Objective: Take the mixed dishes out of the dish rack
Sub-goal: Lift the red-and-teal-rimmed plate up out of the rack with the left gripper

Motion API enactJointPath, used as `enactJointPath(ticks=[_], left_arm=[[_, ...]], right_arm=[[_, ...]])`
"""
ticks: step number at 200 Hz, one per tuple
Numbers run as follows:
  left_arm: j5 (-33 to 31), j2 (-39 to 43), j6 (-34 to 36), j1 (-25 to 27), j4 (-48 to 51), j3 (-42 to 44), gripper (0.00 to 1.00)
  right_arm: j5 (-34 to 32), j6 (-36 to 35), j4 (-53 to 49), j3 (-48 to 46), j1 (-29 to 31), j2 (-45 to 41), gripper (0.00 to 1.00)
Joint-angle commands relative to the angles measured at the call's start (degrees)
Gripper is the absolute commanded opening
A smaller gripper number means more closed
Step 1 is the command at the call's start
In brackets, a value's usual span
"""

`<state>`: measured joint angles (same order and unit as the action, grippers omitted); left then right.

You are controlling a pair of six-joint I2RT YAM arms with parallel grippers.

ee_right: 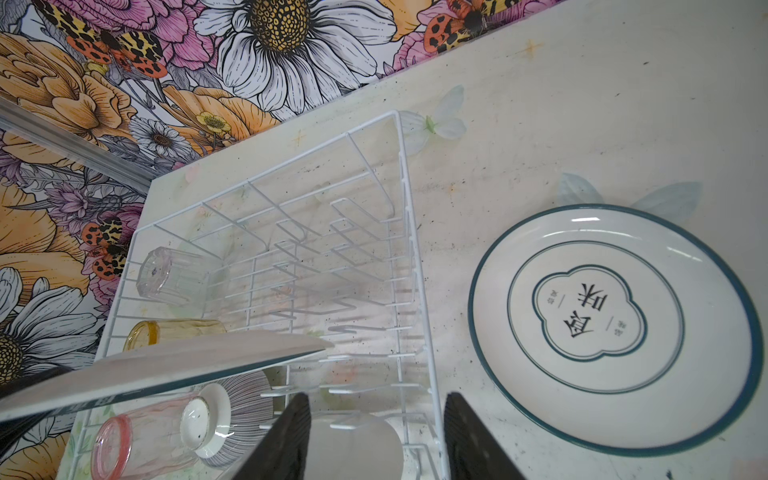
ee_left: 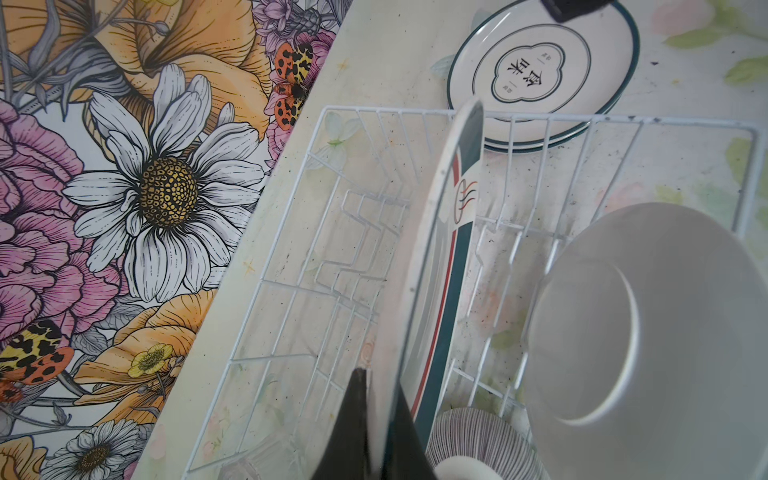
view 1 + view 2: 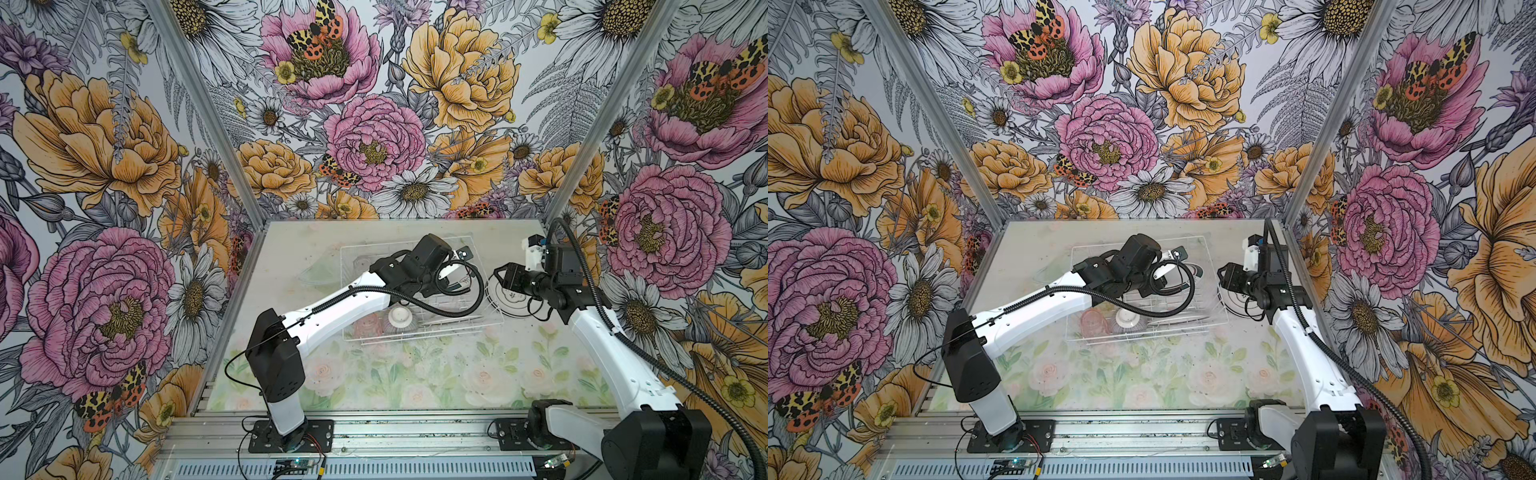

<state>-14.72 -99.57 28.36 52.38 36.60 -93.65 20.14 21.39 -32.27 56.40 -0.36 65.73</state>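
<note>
The flat plate (image 1: 615,324) on the table bore two large dark characters, 食味, inside a teal clover-shaped frame; the small characters on either side were too tiny to read. It lay just outside the dish rack (image 1: 405,232), beside the right gripper (image 1: 378,399), whose jaws stood apart over the rack's edge, with a plain white plate (image 1: 353,449) below them.

The left gripper (image 2: 378,386) was closed on the rim of another plate (image 2: 440,257) – white, dark-rimmed, with teal and red stripes and a small wavy-line emblem – held on edge above the rack. Below that hand, inside the white wire rack, were a purple-striped bowl (image 1: 241,399) with its white foot showing, a pink glass (image 1: 137,444) just beside it, and beyond them an amber glass (image 1: 166,330) and a clear glass (image 1: 166,272) – all three glasses standing on end.
</note>
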Motion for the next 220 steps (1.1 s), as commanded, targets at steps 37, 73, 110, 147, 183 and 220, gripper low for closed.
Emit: enactJointPath(ticks=[37,73,110,147,183,220], left_arm=[[-1.81,4.59,-3.08,-0.68,-3.98,1.03,0.0],[1.16,6.72,-5.25,-2.46,-4.86,1.2,0.0],[6.57,9.14,-8.32,-4.99,-6.05,1.91,0.0],[16.0,11.88,-13.94,-8.73,-6.86,2.32,0.0],[27.82,14.24,-21.88,-13.63,-8.79,3.81,0.0],[41.24,16.16,-33.09,-20.27,-15.74,8.02,0.0]], right_arm=[[1.15,-0.13,2.69,-0.69,-0.17,-0.86,0.54],[3.36,-0.14,3.75,-0.88,-0.32,-1.39,0.54],[5.74,-0.02,4.74,-1.48,-0.51,-2.26,0.54],[12.17,0.84,7.94,-2.82,-1.11,-3.65,0.53],[20.86,2.32,13.35,-5.04,-1.4,-5.3,0.53],[30.44,4.91,20.92,-8.05,-1.42,-7.68,0.53]])
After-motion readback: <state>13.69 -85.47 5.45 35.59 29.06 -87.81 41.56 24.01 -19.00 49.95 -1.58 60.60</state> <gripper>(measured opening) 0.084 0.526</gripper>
